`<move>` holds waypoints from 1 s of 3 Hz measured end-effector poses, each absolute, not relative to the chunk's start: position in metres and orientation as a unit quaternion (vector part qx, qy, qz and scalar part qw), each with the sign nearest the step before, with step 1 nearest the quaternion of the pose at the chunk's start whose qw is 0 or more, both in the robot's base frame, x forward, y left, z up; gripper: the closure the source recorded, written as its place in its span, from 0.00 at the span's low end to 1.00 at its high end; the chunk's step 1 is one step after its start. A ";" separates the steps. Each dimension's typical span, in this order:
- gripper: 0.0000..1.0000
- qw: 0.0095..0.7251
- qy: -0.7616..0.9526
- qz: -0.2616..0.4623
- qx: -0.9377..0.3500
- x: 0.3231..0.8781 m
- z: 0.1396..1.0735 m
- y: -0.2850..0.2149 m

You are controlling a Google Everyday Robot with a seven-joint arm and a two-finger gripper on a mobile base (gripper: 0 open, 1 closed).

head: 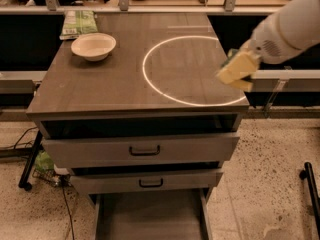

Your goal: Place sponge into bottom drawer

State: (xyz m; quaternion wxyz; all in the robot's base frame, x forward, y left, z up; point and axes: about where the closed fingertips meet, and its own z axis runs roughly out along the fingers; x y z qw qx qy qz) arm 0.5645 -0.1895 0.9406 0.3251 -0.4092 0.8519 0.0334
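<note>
My gripper (239, 69) hangs at the right edge of the cabinet top, above its front right corner, shut on the sponge (236, 68), a yellow block with a dark green layer showing at its upper left. The white arm (287, 24) comes in from the upper right. The bottom drawer (150, 216) is pulled out at the foot of the cabinet, a wide shallow grey tray with nothing showing in it. It lies well below and to the left of the sponge.
A cream bowl (93, 46) and a green packet (78, 23) sit at the back left of the cabinet top (100, 84). A bright ring of light (150, 79) marks the top. Two upper drawers with black handles (144, 150) are slightly open. Cables (30, 139) lie on the floor at left.
</note>
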 end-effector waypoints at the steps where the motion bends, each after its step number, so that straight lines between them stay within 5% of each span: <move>1: 1.00 0.300 0.872 0.004 -0.387 0.507 0.942 -0.244; 3: 1.00 0.264 0.871 0.010 -0.415 0.479 0.907 -0.266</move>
